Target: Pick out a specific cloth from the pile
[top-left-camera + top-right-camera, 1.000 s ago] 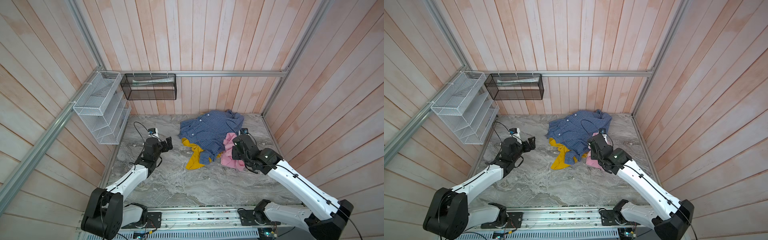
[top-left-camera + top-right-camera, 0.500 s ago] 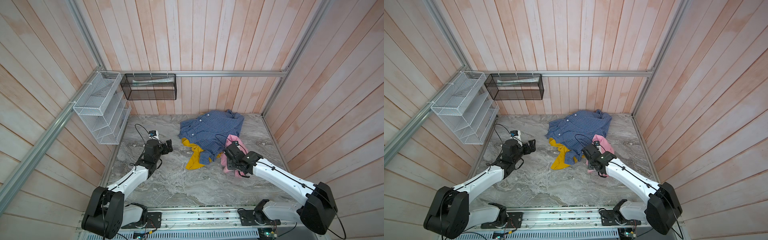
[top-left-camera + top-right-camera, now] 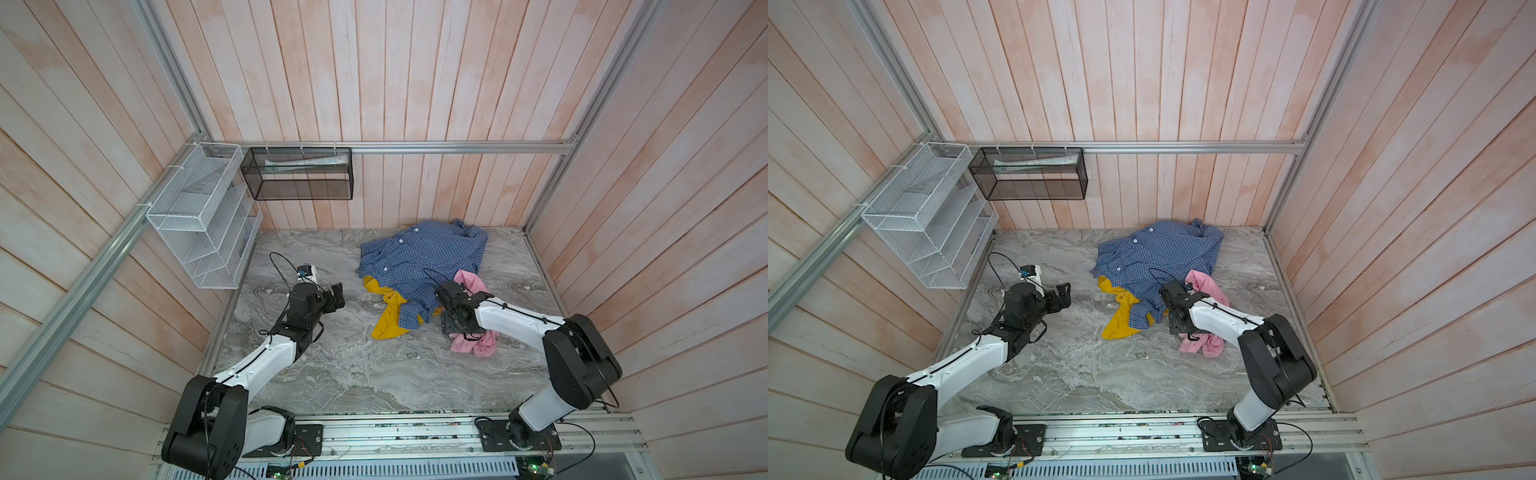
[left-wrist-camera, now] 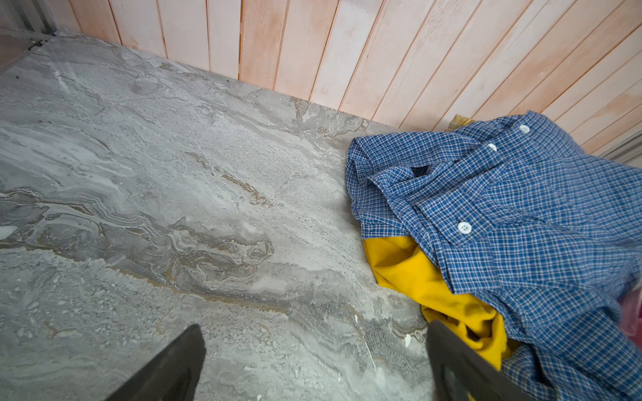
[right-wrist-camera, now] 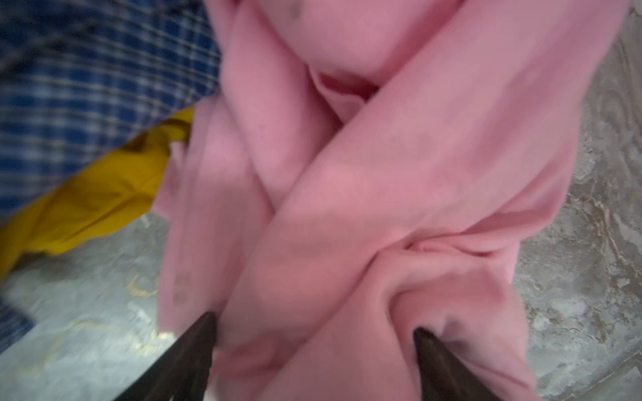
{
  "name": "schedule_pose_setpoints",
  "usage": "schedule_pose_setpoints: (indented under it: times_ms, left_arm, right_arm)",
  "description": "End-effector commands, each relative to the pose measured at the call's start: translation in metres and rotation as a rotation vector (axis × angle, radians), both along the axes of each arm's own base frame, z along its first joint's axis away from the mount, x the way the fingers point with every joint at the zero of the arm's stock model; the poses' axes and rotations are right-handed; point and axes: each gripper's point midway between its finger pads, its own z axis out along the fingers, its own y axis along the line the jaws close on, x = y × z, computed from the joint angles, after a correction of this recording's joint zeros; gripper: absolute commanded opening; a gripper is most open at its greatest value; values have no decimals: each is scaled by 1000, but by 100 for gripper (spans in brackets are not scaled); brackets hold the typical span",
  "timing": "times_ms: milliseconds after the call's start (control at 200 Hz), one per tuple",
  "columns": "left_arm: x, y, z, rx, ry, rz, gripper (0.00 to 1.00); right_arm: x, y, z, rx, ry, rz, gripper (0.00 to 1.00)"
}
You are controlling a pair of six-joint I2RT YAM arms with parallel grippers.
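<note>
Lying on the right side of the grey marble tabletop (image 3: 332,374), the pink cloth (image 3: 478,347) stretches from the right edge of the pile (image 3: 1154,266) toward the near side. Its far end touches the blue checked shirt (image 3: 428,257). Its near end rests on bare marble, clear of the other garments. The right claw (image 5: 312,324) sits low over the cloth's middle, its 2 fingers apart, with pink folds bunched between them but not clamped. The mustard-yellow cloth (image 3: 388,322) pokes out from under the shirt's near left edge, just beside the pink one. The left claw (image 3: 337,296) hovers left of the pile, fingers spread wide, empty and touching nothing. By the look of it, the cloth lies mostly outside the pile but is not yet fully separate. What seems left is freeing its far end from the shirt.
</note>
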Motion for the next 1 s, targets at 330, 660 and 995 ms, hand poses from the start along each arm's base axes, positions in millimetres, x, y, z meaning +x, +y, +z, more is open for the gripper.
schedule_pose_setpoints:
  times_ms: [330,660,995]
  left_arm:
    - [-8,8,4,11,-26,32,100]
    - [-9,11,6,26,-31,40,100]
    - [-6,13,14,28,-50,50,100]
  right_arm:
    - [-7,-21,-35,-55,43,-77,26]
    - [8,-27,42,48,-216,-143,0]
    - [28,-19,199,104,-693,-109,0]
